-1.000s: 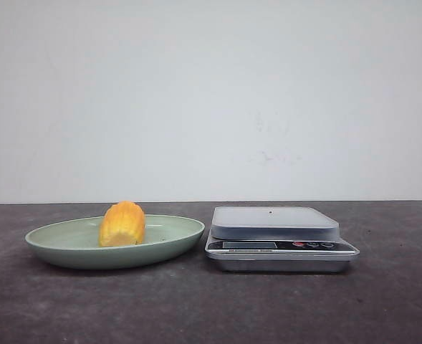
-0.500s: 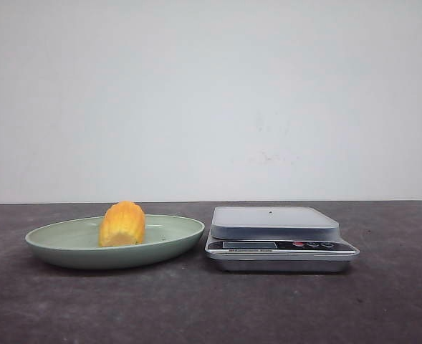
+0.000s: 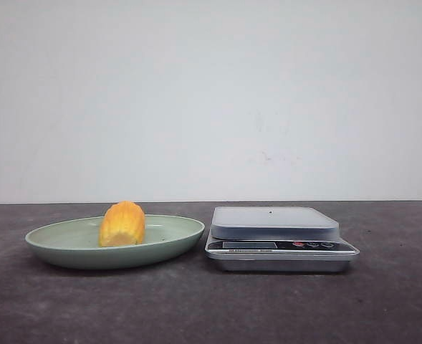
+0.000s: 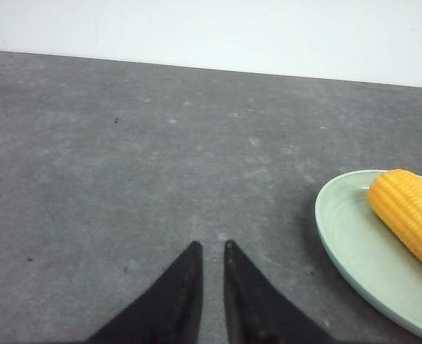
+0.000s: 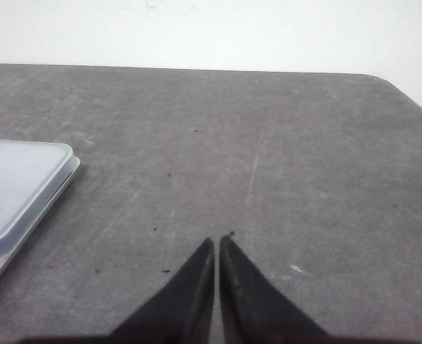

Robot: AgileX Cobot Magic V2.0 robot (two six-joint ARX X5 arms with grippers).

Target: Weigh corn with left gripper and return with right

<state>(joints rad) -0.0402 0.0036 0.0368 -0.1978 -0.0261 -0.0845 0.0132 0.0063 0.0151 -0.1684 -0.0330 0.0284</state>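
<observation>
Lying on its side in the pale green plate [image 3: 67,247], the corn [image 3: 122,224] sat at the left of the table [image 3: 211,308] in the front view, with the scale [image 3: 279,240] just to the plate's right and its platform bare. Neither arm showed in that view. The cob's rounded, ridged body looked likely to roll along the shallow dish if pressed off-centre, and a roll could carry it over the low rim.

From the left wrist view, the left gripper [image 4: 209,251] hung over bare table to the left of the plate [image 4: 339,247], its fingers [image 4: 185,287] drawn to a narrow slit and holding nothing. The corn [image 4: 411,215] lay well off to the right of the tips. Approaching with the fingers that narrow would probably shove the cob rather than straddle it, so they would need to spread first; coming in low could also catch the plate's rim and slide the dish toward the scale.

From the right wrist view, the right gripper [image 5: 217,247] was likewise nearly closed and empty over bare table, with a corner of the scale [image 5: 21,186] to its left. A careless release on that smooth platform might have let the corn roll off toward this side.
</observation>
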